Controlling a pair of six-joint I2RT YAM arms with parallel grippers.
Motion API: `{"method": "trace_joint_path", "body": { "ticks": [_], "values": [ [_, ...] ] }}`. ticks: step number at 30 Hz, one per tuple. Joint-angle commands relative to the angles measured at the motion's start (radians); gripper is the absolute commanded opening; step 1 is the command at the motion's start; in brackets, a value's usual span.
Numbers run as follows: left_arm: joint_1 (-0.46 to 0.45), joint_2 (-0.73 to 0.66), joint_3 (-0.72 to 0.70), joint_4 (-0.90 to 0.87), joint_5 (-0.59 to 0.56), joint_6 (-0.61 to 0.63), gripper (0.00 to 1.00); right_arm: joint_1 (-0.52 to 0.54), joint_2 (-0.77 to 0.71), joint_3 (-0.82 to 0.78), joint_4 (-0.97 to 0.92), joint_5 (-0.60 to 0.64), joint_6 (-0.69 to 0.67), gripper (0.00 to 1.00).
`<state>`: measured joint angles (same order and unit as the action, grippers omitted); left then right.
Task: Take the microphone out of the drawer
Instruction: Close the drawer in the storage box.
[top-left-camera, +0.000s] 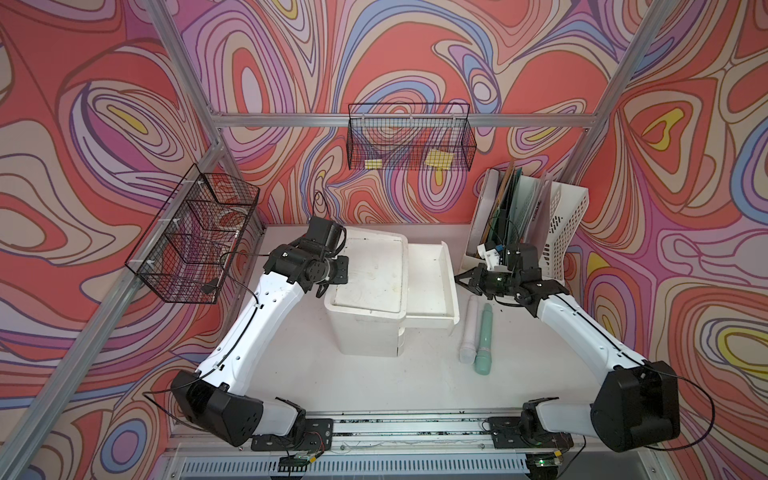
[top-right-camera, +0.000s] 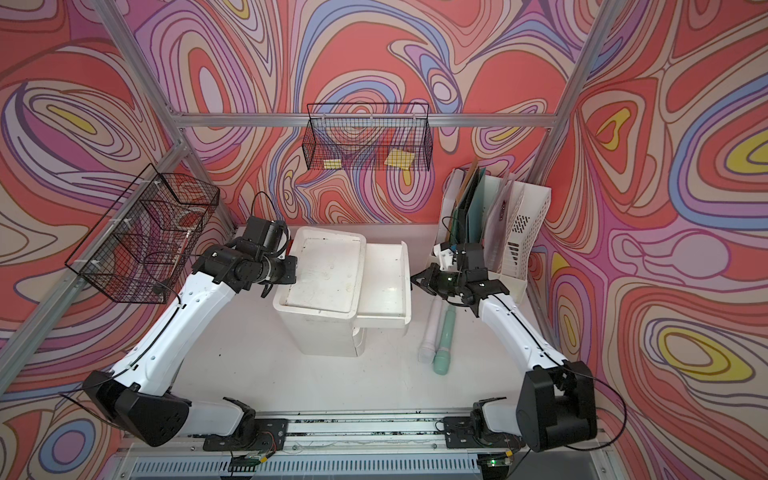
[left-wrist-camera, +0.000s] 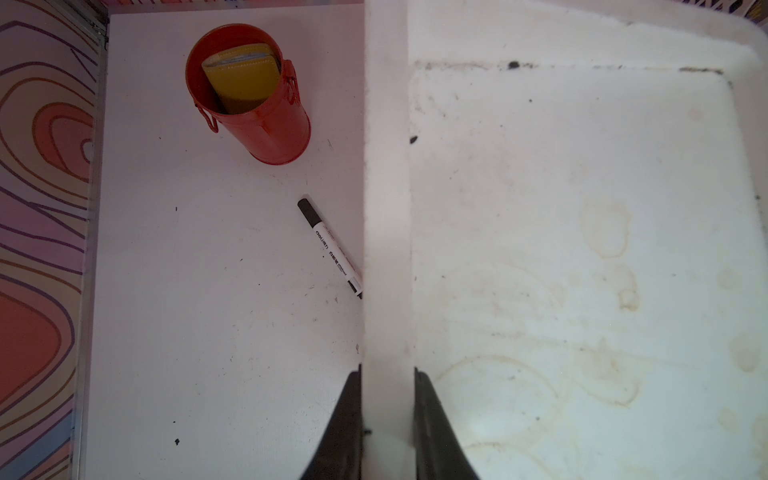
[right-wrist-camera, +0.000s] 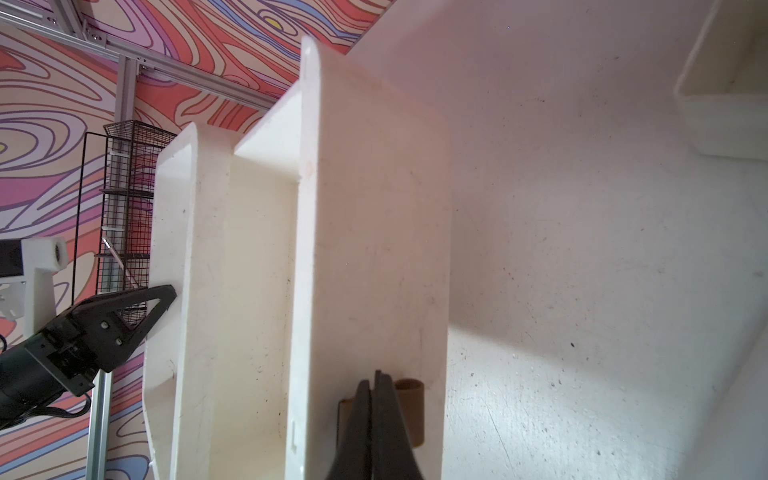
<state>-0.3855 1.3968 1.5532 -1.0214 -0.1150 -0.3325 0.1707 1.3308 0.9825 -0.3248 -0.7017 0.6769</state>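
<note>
Two microphones lie side by side on the table, right of the white drawer unit (top-left-camera: 370, 278): a pale one (top-left-camera: 469, 328) and a mint green one (top-left-camera: 484, 332), seen in both top views. The top drawer (top-left-camera: 430, 282) stands pulled out to the right, its floor bare. My left gripper (left-wrist-camera: 387, 370) is shut on the unit's left top rim (left-wrist-camera: 386, 249). The right gripper (right-wrist-camera: 376, 374) is shut with nothing between its fingers, hovering just in front of the drawer front (right-wrist-camera: 374, 208), with its brown handle (right-wrist-camera: 409, 411) behind the tips.
A white file holder (top-left-camera: 540, 224) full of folders stands at the back right, close behind the right wrist. Wire baskets hang on the left wall (top-left-camera: 195, 237) and the back wall (top-left-camera: 411, 137). Left of the unit are a red tin (left-wrist-camera: 249, 95) and a marker (left-wrist-camera: 330, 247).
</note>
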Motion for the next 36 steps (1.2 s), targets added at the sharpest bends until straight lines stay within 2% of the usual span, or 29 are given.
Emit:
{"method": "trace_joint_path", "body": {
  "ticks": [1, 27, 36],
  "values": [
    [-0.004, -0.029, -0.003, -0.011, 0.049, 0.006, 0.00, 0.042, 0.005, -0.006, 0.070, -0.047, 0.027, 0.00],
    [-0.004, -0.030, -0.012, -0.008, 0.058, -0.001, 0.00, 0.306, 0.233, 0.161, 0.217, 0.002, 0.109, 0.00],
    [-0.005, -0.033, -0.010, -0.009, 0.049, 0.003, 0.00, 0.336, 0.264, 0.185, 0.223, 0.044, 0.111, 0.00]
  ]
}}
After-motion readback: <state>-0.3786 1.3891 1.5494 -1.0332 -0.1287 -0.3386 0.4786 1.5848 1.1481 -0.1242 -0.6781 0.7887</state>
